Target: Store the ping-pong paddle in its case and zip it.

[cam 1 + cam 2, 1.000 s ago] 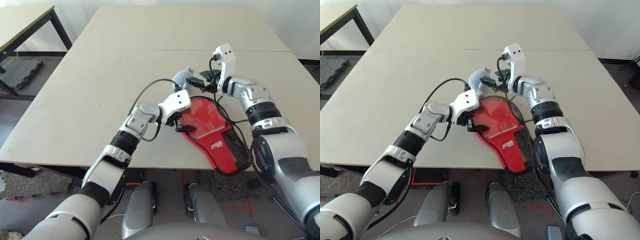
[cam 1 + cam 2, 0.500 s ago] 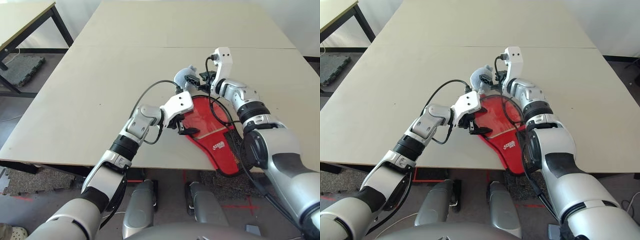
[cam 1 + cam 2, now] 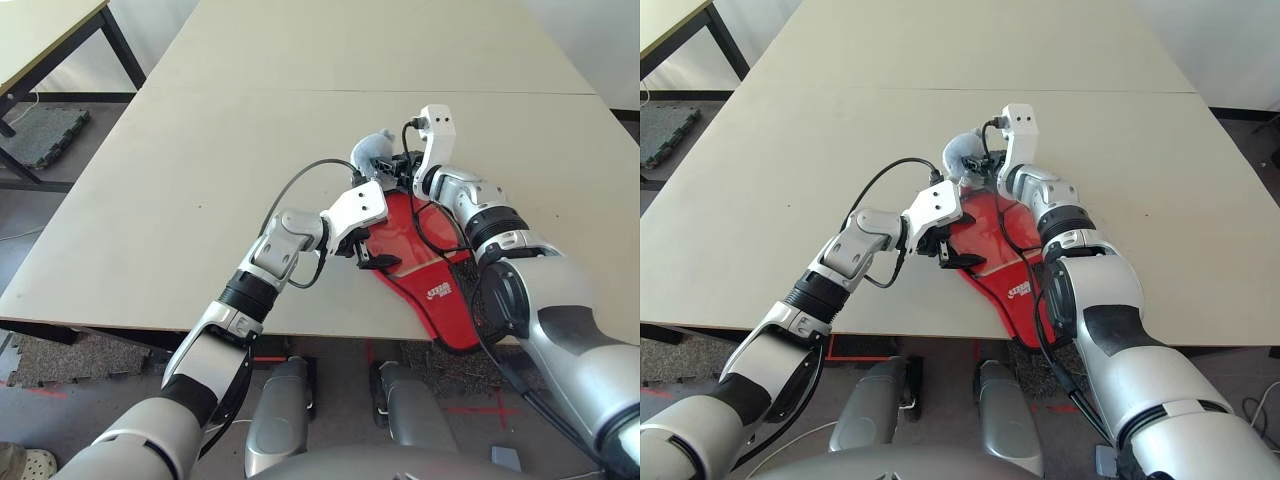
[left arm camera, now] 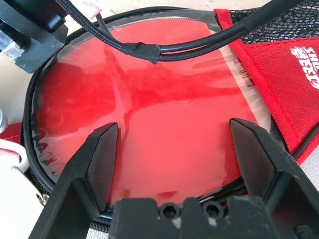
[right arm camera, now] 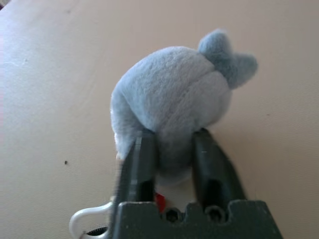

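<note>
The case (image 3: 432,272) lies red side up on the table, its narrow end with the black mesh hanging over the front edge. Its round part shows a smooth red surface under clear film (image 4: 164,114). I cannot tell the ping-pong paddle apart from that red surface. My left gripper (image 4: 174,149) hovers open just above this round part at its left rim (image 3: 368,255). My right gripper (image 5: 172,144) is at the case's far end. It is shut on the base of a small grey fluffy toy (image 5: 169,99) that rests on the table there (image 3: 372,148).
The beige table (image 3: 200,150) stretches wide to the left and far side. A black cable (image 4: 149,50) from the right wrist crosses over the case. A white loop of cord (image 5: 87,219) lies by the toy. A second table (image 3: 40,40) stands at far left.
My right gripper has moved in toward the grey toy and closed from wide open onto it. The left gripper has stayed open over the case. The camera has tilted a little.
</note>
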Controlling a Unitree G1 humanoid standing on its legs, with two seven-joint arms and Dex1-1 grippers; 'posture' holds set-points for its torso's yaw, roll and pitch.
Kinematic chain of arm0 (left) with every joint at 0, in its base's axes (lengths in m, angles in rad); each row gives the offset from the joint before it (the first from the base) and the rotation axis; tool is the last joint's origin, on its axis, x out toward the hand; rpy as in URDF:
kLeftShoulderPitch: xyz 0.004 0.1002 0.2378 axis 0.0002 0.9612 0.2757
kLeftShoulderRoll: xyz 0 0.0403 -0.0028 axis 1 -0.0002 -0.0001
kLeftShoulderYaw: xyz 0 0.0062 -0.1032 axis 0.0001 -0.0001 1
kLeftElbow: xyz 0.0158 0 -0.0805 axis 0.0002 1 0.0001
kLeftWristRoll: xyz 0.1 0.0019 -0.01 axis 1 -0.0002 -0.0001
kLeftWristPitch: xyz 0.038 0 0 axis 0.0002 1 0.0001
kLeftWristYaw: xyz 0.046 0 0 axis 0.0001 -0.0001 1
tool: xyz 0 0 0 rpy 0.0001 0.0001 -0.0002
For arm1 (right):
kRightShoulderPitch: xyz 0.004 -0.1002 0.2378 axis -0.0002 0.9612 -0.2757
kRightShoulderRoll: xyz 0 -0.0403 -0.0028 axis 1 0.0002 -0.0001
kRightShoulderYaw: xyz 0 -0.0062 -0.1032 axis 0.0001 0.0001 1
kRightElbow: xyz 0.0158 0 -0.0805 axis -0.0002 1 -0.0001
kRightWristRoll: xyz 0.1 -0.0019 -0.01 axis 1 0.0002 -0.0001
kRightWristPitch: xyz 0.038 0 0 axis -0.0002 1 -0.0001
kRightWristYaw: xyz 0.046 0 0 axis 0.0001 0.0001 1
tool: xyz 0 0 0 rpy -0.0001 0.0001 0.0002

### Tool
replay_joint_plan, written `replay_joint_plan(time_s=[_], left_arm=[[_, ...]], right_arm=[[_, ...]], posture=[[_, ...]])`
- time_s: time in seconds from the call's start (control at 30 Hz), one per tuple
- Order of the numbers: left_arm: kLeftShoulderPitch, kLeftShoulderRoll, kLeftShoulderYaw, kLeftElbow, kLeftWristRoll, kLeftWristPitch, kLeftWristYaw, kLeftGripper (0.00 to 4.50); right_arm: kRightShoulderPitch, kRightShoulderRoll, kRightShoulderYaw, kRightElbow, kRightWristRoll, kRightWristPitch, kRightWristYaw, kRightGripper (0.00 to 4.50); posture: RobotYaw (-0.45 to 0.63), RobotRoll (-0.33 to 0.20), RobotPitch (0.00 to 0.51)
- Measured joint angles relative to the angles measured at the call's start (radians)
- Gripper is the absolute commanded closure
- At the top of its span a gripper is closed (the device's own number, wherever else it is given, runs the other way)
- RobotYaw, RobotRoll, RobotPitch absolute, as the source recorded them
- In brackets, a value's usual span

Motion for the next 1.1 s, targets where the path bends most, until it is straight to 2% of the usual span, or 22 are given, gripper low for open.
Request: replay_joint_plan(time_s=[0.03, 0.43, 1.1], left_arm=[[0.0, 0.0, -0.001, 0.0, -0.001, 0.0, 0.001, 0.0], [0.0, 0.0, -0.007, 0.0, -0.004, -0.006, 0.003, 0.0], [0.0, -0.012, -0.022, 0.001, -0.009, -0.011, 0.003, 0.0]], right_arm=[[0.0, 0.0, -0.003, 0.0, 0.001, 0.0, 0.0, 4.48], [0.001, -0.023, -0.045, 0.01, 0.003, -0.04, -0.07, 4.48], [0.057, -0.249, -0.078, 0.039, -0.021, -0.08, -0.091, 4.48]], posture=[[0.1, 0.0, 0.165], [0.09, 0.0, 0.158], [0.05, 0.0, 0.167]])
